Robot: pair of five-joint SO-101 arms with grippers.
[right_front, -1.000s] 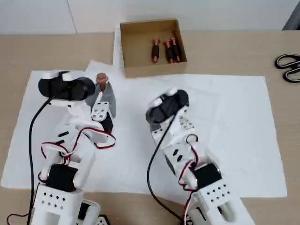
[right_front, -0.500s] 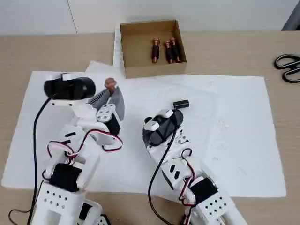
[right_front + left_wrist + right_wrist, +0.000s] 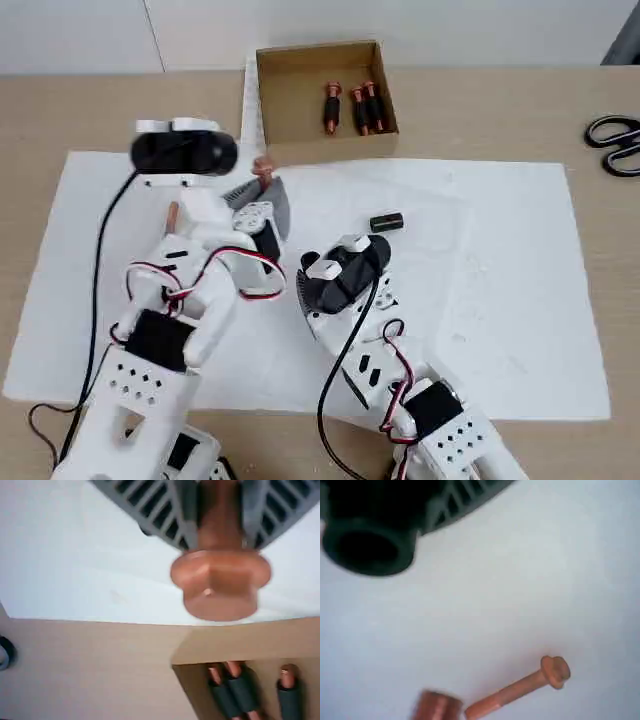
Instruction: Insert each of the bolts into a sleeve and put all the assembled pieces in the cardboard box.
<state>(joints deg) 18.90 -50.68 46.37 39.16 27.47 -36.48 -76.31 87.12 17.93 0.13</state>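
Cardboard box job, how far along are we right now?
Done: three bolt-and-sleeve pieces lie in the cardboard box. In hand: the left tool grips a bolt, not yet sleeved, close to the box. Left: a black sleeve and another bare bolt, out over the white paper, need pairing and boxing, along with the held bolt.
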